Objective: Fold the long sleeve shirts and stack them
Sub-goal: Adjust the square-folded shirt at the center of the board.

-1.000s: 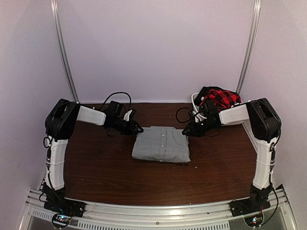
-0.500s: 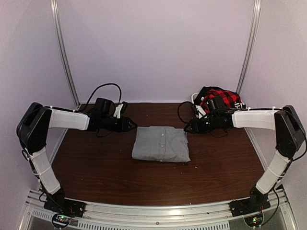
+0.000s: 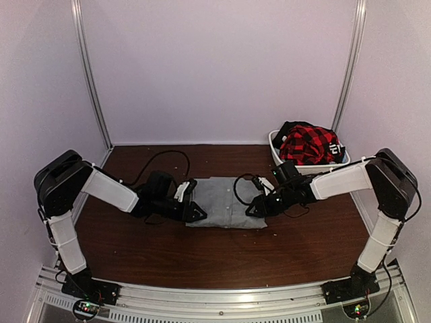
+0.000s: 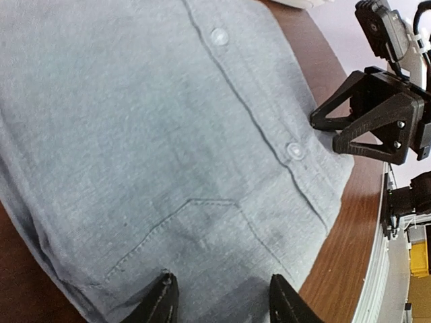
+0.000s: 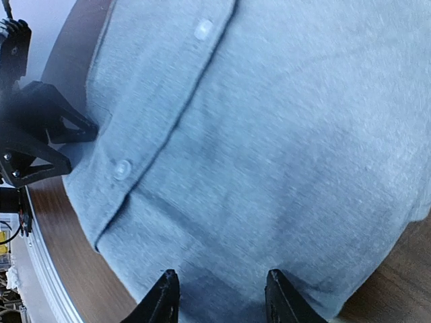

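Note:
A folded light-grey long sleeve shirt [image 3: 225, 196] lies buttons-up in the middle of the brown table [image 3: 202, 256]. My left gripper [image 3: 196, 214] hangs low over its near left corner, and in the left wrist view it [image 4: 222, 304] is open, its black fingertips [image 4: 161, 299] spread just above the chest pocket of the grey shirt [image 4: 168, 134]. My right gripper [image 3: 252, 210] is at the near right corner, and it [image 5: 221, 297] is also open, right above the shirt [image 5: 269, 134]. Nothing is held. A red-and-black plaid shirt [image 3: 306, 143] lies crumpled in a basket.
A white basket [image 3: 316, 167] holding the plaid shirt and some dark cloth stands at the back right, by the right arm's elbow. Each wrist view shows the other gripper across the shirt: the right one [image 4: 374, 121] and the left one [image 5: 34, 145]. Walls close in three sides.
Both arms have swung from the shirt's far corners toward me and now hang low over its near corners. Both grippers' jaws stand a little wider than a second ago.

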Controlling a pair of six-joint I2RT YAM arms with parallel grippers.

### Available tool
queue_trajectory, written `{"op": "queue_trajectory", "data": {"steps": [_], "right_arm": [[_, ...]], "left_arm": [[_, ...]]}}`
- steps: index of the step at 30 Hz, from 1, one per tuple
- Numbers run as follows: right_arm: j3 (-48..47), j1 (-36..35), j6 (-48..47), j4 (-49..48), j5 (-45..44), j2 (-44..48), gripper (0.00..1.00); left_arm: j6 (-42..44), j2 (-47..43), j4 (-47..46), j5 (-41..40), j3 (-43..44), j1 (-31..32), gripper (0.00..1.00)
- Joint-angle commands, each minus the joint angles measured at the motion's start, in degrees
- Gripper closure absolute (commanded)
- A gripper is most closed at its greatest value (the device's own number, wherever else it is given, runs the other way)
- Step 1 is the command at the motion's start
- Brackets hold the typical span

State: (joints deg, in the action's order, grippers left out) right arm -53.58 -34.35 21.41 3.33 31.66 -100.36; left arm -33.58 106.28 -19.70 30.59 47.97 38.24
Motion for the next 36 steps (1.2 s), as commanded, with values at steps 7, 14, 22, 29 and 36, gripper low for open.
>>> {"op": "queue_trajectory", "data": {"steps": [7,14,22,29,36], "right_arm": [[1.3,0.1,-3.6,2.9,-3.8,2.1,0.54],[-9.9,1.2,-9.6,9.7,-8.2,0.7,0.31],[-27.2,6.0,-12.5,11.7,-6.1,-11.4,0.16],[-40.5,9.2,-13.0,13.6,3.8,-25.9,0.14],[-32.9,9.7,-10.0,7.2,11.9,-26.8,0.14]], "left_arm": [[5.0,-0.7,-1.7,-6.7,-1.8,0.6,0.52],[7.2,-6.2,-0.8,-9.9,-1.2,0.7,0.51],[6.8,-5.6,-4.0,-8.9,0.8,4.6,0.51],[4.6,-3.5,-5.2,-9.2,1.8,7.3,0.51],[4.5,-5.0,-3.8,-11.0,0.3,7.7,0.51]]}}
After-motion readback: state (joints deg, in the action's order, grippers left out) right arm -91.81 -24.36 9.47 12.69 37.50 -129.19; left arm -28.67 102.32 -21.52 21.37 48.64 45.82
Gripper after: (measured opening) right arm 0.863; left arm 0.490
